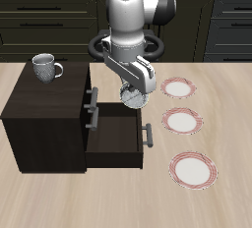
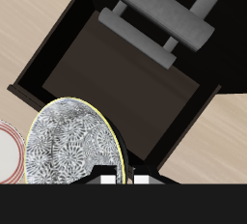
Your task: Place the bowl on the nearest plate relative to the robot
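My gripper (image 1: pixel 134 90) is shut on the rim of the bowl (image 1: pixel 135 98), a small black bowl with a white-grey patterned inside. It holds the bowl tilted in the air above the open drawer (image 1: pixel 116 139). In the wrist view the bowl (image 2: pixel 69 143) fills the space by my fingertips (image 2: pixel 108 180), with the drawer's inside below it. Three white plates with red-pink rims lie in a row beside the cabinet: one farthest back (image 1: pixel 177 87), one in the middle (image 1: pixel 181 122), one nearest the table's front edge (image 1: pixel 193 169). An edge of one plate (image 2: pixel 8 155) shows in the wrist view.
A dark wooden cabinet (image 1: pixel 44 114) stands on the table with its lower drawer pulled out and a metal handle (image 1: pixel 151 136) on the drawer front. A grey handled mug (image 1: pixel 44 68) stands on the cabinet's top. Dark kitchen cupboards line the back.
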You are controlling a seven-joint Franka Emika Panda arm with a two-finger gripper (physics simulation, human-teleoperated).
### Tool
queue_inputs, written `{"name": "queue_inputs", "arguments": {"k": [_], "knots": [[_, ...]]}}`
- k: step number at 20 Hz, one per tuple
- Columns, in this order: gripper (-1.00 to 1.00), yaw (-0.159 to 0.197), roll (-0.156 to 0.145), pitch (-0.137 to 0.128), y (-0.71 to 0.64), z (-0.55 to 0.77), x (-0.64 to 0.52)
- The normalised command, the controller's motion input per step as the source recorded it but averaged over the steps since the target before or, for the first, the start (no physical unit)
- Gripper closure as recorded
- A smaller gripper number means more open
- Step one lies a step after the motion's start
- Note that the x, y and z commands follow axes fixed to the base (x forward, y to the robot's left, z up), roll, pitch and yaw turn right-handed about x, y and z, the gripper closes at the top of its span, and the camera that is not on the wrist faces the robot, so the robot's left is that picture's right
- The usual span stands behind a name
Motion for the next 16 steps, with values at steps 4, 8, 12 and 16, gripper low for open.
{"name": "queue_inputs", "arguments": {"k": [4, 8, 12, 16], "knots": [[1.00, 0.078, 0.024, -0.025, 0.11, 0.16, -0.06], [1.00, 0.173, 0.063, 0.019, 0.26, 0.12, -0.04], [1.00, 0.199, 0.070, 0.038, 0.32, 0.11, -0.05], [1.00, 0.276, 0.106, 0.082, 0.48, 0.19, -0.07]]}}
